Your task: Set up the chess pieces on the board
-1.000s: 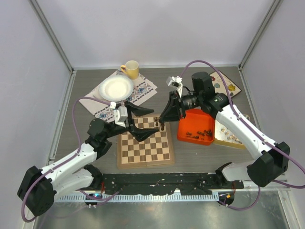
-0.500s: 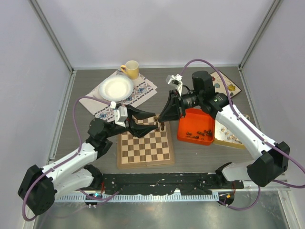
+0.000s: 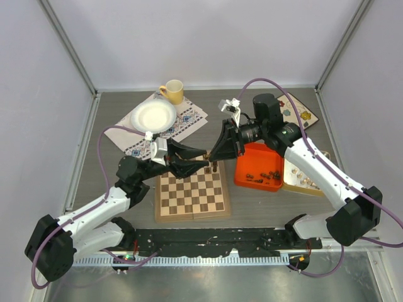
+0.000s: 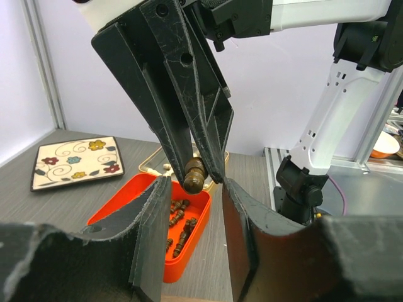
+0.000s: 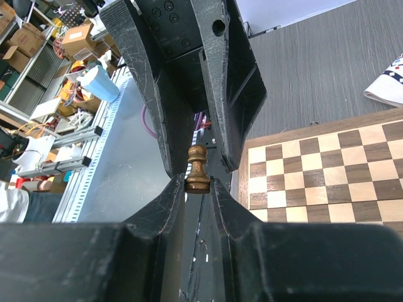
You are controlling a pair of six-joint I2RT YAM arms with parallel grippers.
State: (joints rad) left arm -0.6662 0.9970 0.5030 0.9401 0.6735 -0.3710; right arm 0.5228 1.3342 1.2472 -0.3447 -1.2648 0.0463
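The brown pawn (image 5: 197, 168) you are working with is held up in the air, well above the table. Nothing is showing under it in the left wrist view, so it looks to be off the squares. The right gripper (image 5: 197, 184) is clamping it by the base, one pad on each side of the foot, and the round head is poking out free beyond the tips.

Expect it to be very light, hard and smooth. It is turned wood with curved sides, so it is unlikely to break, but it can easily pivot or squirt out of a narrow pinch. The foot is already taken, so the waist just under the head is looking like the only free place to grip. Close squarely across it, not on the ball of the head.

The left gripper (image 4: 194, 207) is facing it with its fingers (image 4: 151, 239) spread apart. They are flanking the head on both sides, and as far as I can tell they are not touching it. If you are passing the pawn across, I would let the second grip settle before the first one opens.

Further right, more dark pieces (image 3: 264, 175) are lying in the orange tray (image 3: 247, 165), just beside the board.
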